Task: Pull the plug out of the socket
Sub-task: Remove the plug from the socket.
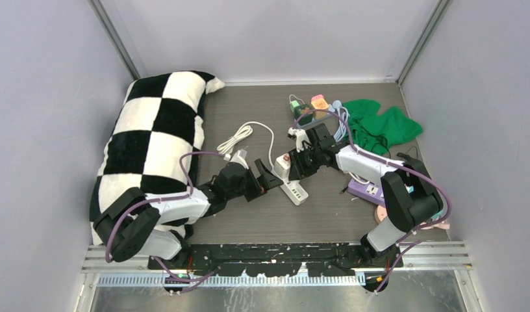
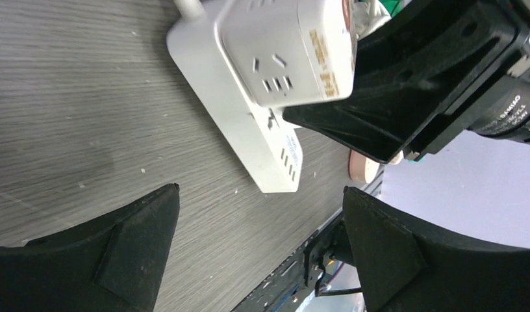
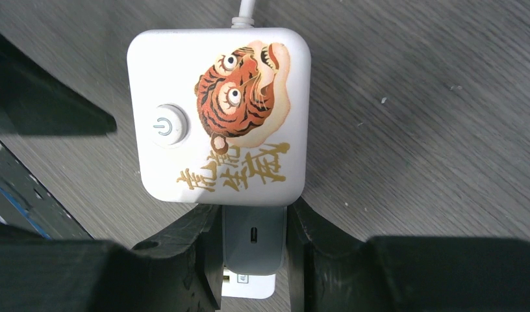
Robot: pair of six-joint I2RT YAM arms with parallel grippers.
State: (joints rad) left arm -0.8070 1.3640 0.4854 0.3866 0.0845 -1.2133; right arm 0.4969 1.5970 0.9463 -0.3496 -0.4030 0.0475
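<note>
1. The grey rectangular plug sits in the side face of the white cube socket with a tiger print. Both are around the middle of the dark wood-grain tabletop, slightly towards its near edge.
2. The right gripper is clamped on the plug, one finger on each flat side, right up against the cube's wall.
3. The left gripper hovers just beside the cube with its jaws wide apart and nothing between them. The cube lies beyond its fingertips, not inside them.
4. The pull will probably go best with the cube braced first, so the left jaws should come around the cube's body or press it down.
5. The right arm should then draw the plug straight out along its pins, away from the cube. Twisting is likely to bind the pins or drag the cube along.
6. A long white power strip lies under or right beside the cube; which one cannot be told. It may shift if knocked.
</note>
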